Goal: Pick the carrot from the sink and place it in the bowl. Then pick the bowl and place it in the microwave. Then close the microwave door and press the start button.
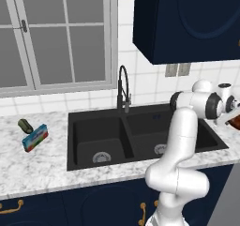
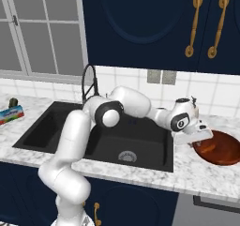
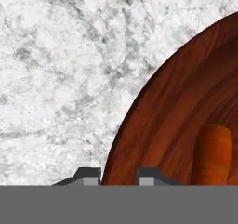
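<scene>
The reddish-brown bowl (image 2: 221, 151) sits on the marble counter to the right of the black sink (image 2: 136, 140). The orange carrot (image 3: 214, 153) lies inside the bowl (image 3: 176, 102). My gripper (image 2: 202, 139) is low at the bowl's left rim. In the hand view the fingertips (image 3: 91, 175) straddle that rim, one outside over the counter and one inside, with the gripper (image 3: 118, 176) closed in on it. From the left base view only an edge of the bowl (image 1: 233, 121) peeks out behind my wrist. The microwave and its door are out of view.
The dark gooseneck tap (image 1: 123, 86) rises behind the sink (image 1: 93, 136). A blue and red box (image 1: 35, 137) and a small dark green object (image 1: 25, 125) lie on the left counter. Navy wall cabinets (image 1: 187, 23) hang overhead.
</scene>
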### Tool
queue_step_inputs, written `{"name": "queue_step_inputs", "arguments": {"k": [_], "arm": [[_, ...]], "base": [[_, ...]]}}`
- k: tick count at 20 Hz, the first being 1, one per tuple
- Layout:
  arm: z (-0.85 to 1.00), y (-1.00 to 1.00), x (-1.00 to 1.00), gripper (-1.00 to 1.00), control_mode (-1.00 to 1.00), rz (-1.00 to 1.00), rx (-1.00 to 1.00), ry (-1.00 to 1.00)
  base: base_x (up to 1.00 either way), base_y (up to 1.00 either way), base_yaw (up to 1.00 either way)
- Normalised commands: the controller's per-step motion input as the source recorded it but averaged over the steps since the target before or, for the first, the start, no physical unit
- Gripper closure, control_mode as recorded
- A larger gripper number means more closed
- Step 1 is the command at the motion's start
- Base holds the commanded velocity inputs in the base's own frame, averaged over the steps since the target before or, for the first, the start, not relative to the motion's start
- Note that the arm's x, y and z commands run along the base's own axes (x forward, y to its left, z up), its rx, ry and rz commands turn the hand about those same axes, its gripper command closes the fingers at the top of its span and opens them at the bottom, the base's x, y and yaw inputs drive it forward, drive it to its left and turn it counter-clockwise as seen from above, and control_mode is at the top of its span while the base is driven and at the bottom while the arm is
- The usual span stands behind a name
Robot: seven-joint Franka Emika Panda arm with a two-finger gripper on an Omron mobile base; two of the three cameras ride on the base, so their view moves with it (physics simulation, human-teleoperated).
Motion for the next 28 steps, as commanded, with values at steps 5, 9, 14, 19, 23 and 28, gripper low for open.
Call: {"name": "queue_step_inputs", "arguments": {"k": [5,9,14,19,23,28], "arm": [[0.29,0.44,-0.99,1.0,-1.0,0.01,-0.03,-0.21],[0.55,0.96,-1.0,1.0,-1.0,0.23,-0.21,-0.17],[0.91,0.99,-0.99,1.0,-1.0,0.4,-0.35,-0.02],[1.0,1.0,-0.88,1.0,-1.0,0.36,-0.09,0.18],[1.0,0.94,-0.62,1.0,-1.0,0.23,0.0,0.18],[1.0,0.87,-0.38,1.0,-1.0,0.18,0.0,0.19]], "base": [[0.0,0.0,0.0],[0.0,0.0,0.0],[0.0,0.0,0.0],[0.0,0.0,0.0],[0.0,0.0,0.0],[0.0,0.0,0.0]]}}
